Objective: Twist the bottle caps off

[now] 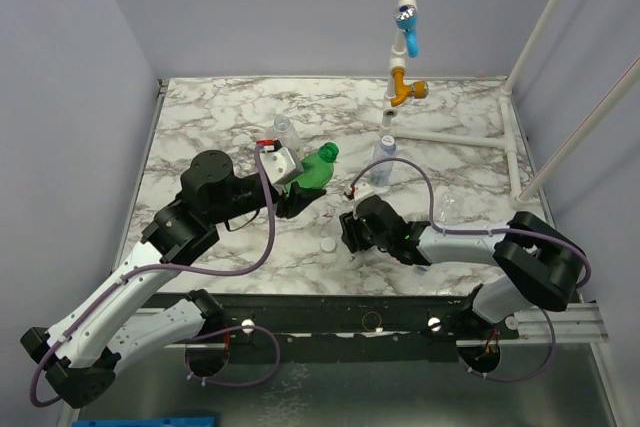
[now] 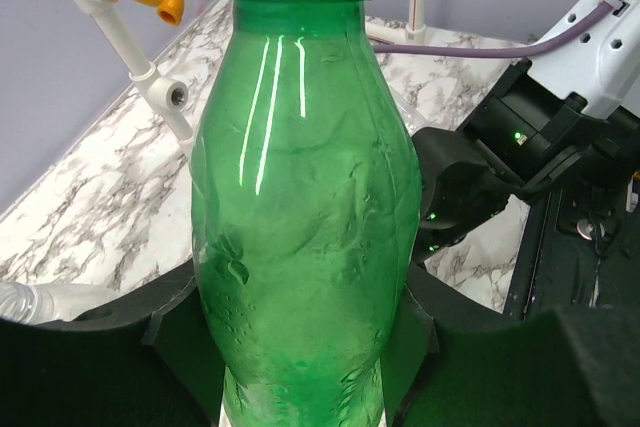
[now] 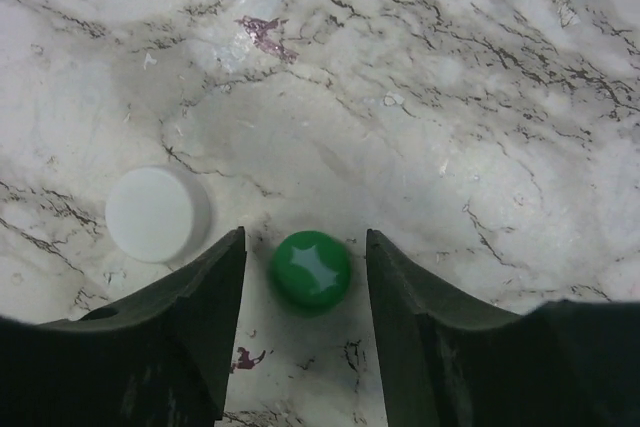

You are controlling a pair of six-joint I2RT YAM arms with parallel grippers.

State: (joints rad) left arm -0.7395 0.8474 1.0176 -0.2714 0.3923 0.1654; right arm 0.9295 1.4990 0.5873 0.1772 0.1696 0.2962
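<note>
Now left hand (image 2: pixel 305 367) grips green bottle (image 2: pixel 300 197); right hand (image 3: pixel 305 247) parted, green cap (image 3: pixel 311 269) lying between.

Green cap (image 3: pixel 311 269) lying loose, top up.
I see the white cap (image 3: pixel 157 214) just left of it, not touching; the green bottle (image 1: pixel 318 172) leans, well apart.

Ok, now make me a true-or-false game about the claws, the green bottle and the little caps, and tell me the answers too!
1. The left claw is gripping the green bottle. True.
2. The white cap sits on top of the green cap. False: they lie side by side on the table, apart.
3. The green cap lies between the fingers of the right claw. True.
4. The right claw is squeezing the green cap tight. False: the claw is open, with a gap on each side of the cap.
</note>
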